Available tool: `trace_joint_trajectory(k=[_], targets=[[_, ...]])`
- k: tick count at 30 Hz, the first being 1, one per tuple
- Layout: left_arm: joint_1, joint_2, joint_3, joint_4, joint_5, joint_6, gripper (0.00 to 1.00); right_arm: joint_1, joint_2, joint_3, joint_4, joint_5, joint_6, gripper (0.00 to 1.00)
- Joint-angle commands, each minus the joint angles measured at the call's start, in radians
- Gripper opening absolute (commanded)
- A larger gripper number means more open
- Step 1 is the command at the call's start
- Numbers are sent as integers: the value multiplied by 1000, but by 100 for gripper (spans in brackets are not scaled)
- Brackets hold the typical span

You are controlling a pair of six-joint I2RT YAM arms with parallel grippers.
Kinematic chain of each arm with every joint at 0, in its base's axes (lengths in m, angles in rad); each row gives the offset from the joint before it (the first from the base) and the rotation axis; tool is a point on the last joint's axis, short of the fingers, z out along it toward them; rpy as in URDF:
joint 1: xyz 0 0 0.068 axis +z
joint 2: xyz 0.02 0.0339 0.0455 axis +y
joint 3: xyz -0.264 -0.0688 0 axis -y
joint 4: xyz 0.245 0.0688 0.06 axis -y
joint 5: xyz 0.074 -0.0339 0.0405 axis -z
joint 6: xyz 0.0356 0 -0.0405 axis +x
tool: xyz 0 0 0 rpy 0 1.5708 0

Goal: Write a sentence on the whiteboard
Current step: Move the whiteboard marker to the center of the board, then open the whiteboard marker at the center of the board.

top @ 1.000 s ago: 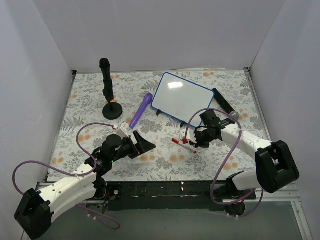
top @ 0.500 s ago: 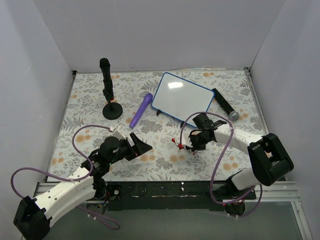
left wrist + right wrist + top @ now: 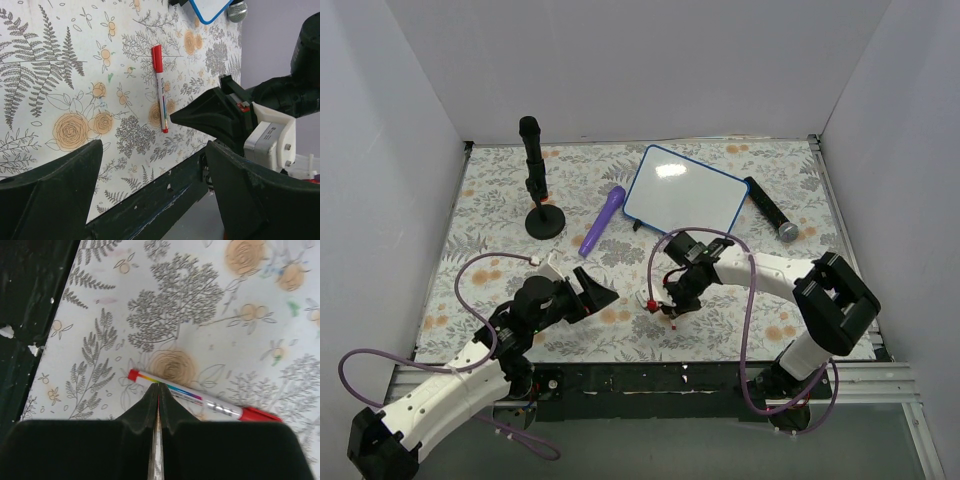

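The whiteboard (image 3: 682, 195) lies at the back centre, tilted; its face looks blank and no sentence shows on it. Its corner shows in the left wrist view (image 3: 210, 7). A red-capped marker (image 3: 660, 310) lies flat on the floral cloth near the front edge; it also shows in the left wrist view (image 3: 160, 90) and the right wrist view (image 3: 200, 397). My right gripper (image 3: 678, 296) is shut with nothing between the jaws, and its tips (image 3: 158, 390) touch the marker's side. My left gripper (image 3: 595, 293) is open and empty, left of the marker (image 3: 155, 200).
A black microphone on a round stand (image 3: 533, 165) stands at the back left. A purple microphone (image 3: 603, 220) lies left of the board. A black microphone (image 3: 770, 208) lies right of the board. The table's dark front edge (image 3: 165, 190) is close by.
My right gripper has swept left, staying shut, and the marker has moved left with it. My left arm has drawn back a little to the left.
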Motion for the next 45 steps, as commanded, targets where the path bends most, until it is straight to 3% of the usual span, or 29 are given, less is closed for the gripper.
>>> trace_joint_trajectory(k=[1, 12, 22, 27, 37, 45], targets=[[-1, -32, 60, -64, -43, 30, 85, -2, -6, 101, -77, -16, -28, 10], [-1, 20, 67, -44, -22, 53, 90, -89, 57, 205, -186, 70, -391, 41], [-1, 37, 60, -19, -11, 62, 92, -68, 163, 280, -190, 104, -464, 46], [-1, 56, 63, -13, -3, 66, 93, -68, 216, 337, -205, 155, -499, 54], [-1, 69, 57, 2, 0, 69, 93, -66, 304, 383, -232, 218, -545, 51], [-1, 62, 32, 25, 24, 69, 93, -66, 281, 328, -242, 227, -450, 37]])
